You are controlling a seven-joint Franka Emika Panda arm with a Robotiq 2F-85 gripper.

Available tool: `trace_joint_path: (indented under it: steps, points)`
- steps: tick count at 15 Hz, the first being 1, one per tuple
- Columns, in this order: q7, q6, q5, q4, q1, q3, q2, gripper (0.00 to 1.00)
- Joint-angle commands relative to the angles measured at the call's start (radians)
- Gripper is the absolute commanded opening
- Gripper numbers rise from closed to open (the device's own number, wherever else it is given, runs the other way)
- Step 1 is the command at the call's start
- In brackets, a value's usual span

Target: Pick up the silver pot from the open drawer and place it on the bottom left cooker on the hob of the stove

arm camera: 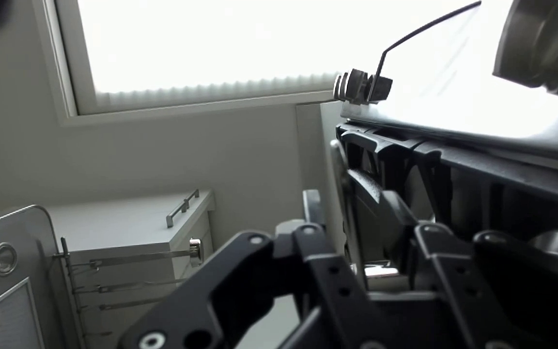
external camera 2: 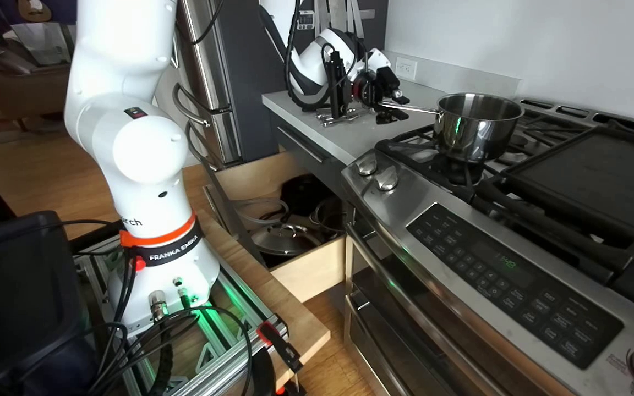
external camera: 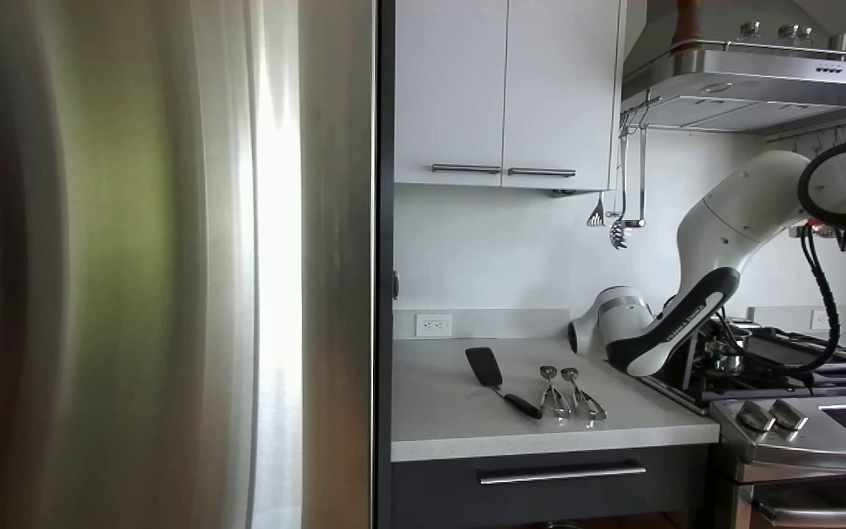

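Silver pot (external camera 2: 474,135) on hob (external camera 2: 463,192) over the bottom left burner (external camera 2: 457,171), handle (external camera 2: 409,108) pointing nine o'clock in an exterior view; can't tell if base is fully seated. Open drawer (external camera 2: 309,269) at eight o'clock from it. Gripper (arm camera: 354,213) partly spread around handle, no firm hold apparent. Looks like release step. Next: spread wider, back off along handle toward nine o'clock without dragging pot.
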Motion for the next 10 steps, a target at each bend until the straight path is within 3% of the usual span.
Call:
trace_joint_path:
  steps: [1,5,10]
  points:
    - [-0.006,-0.012,-0.002,0.003,0.0,0.005,-0.004,0.66]
    - [-0.014,0.008,0.001,-0.006,0.019,0.031,-0.013,0.97]
    - [-0.014,0.001,-0.001,-0.005,0.068,0.081,-0.015,1.0]
